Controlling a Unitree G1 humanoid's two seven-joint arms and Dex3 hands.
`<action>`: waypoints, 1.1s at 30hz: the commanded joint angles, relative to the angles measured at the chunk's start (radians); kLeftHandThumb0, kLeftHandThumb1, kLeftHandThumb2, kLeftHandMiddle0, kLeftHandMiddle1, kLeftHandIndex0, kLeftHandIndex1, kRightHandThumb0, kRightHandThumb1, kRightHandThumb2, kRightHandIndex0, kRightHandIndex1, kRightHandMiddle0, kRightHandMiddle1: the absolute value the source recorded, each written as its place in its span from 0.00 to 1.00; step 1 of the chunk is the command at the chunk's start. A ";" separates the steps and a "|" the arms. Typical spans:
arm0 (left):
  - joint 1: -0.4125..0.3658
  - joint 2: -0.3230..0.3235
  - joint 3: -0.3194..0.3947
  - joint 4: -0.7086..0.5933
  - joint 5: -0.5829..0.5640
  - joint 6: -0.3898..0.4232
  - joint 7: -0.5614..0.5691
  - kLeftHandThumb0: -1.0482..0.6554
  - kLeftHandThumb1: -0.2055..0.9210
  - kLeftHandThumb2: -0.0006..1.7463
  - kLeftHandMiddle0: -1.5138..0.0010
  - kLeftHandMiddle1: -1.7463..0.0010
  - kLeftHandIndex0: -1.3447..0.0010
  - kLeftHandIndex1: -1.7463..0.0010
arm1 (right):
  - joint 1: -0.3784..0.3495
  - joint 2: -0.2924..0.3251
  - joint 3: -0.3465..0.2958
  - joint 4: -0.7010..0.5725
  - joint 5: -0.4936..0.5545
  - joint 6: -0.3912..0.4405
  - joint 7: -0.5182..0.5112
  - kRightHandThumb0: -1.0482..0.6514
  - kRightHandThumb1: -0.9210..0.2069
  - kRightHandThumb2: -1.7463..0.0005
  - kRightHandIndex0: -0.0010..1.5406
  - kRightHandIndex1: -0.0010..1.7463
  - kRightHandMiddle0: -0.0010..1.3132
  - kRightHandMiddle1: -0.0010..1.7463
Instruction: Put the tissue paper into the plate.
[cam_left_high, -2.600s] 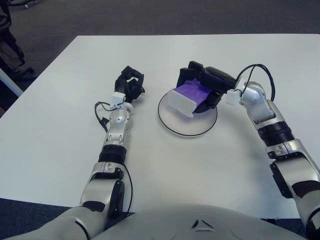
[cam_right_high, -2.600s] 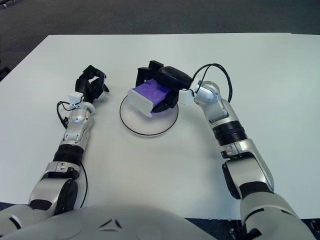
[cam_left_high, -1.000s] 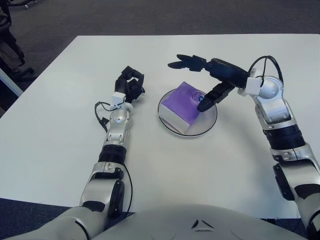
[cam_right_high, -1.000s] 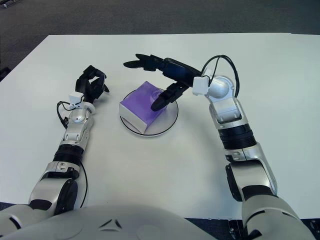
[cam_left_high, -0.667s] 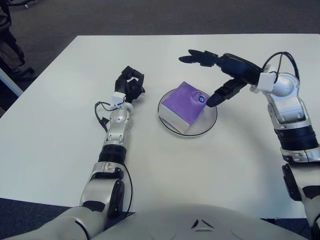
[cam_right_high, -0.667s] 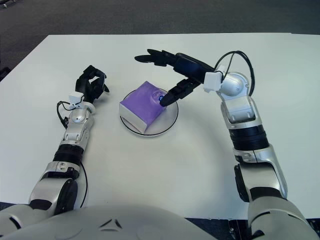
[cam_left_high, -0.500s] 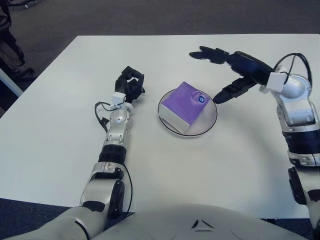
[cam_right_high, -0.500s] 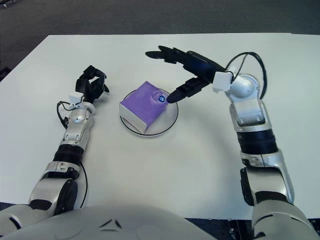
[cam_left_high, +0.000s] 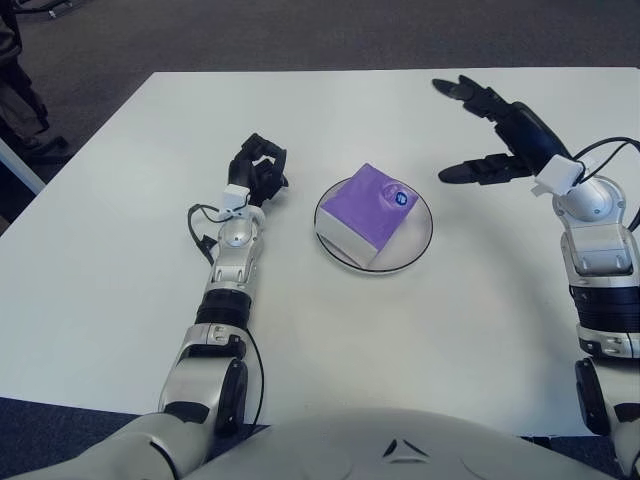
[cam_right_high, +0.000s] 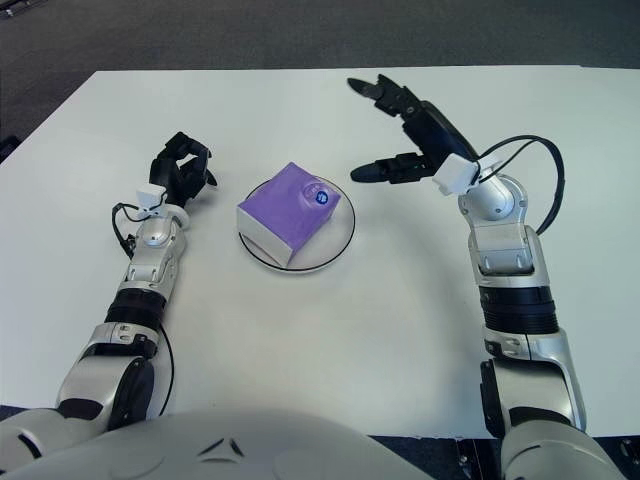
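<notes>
On the plate, tissue paper now sits free.
R hand has let go & pulled back to the right, fingers spread wide, holding nothing; task looks done. L hand idle left of plate, fingers curled.

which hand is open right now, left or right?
The right hand: fingers spread, holding nothing, to the right of the plate with the purple tissue pack on it. The left hand is curled shut, empty, left of the plate.
</notes>
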 joint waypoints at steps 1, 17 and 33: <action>0.116 -0.014 0.002 0.077 -0.003 0.001 0.002 0.41 1.00 0.21 0.42 0.00 0.52 0.00 | 0.018 0.042 -0.028 0.019 0.018 0.015 -0.063 0.34 0.00 0.97 0.18 0.02 0.23 0.03; 0.111 -0.014 0.002 0.079 -0.002 -0.001 0.003 0.41 1.00 0.21 0.42 0.00 0.52 0.00 | 0.049 0.203 -0.134 0.187 0.137 -0.062 -0.251 0.38 0.00 0.78 0.40 0.04 0.37 0.06; 0.125 -0.018 -0.008 0.054 0.001 -0.020 -0.001 0.41 1.00 0.21 0.42 0.00 0.53 0.00 | 0.171 0.343 -0.172 0.128 0.249 0.035 -0.335 0.40 0.00 0.74 0.59 0.04 0.29 0.67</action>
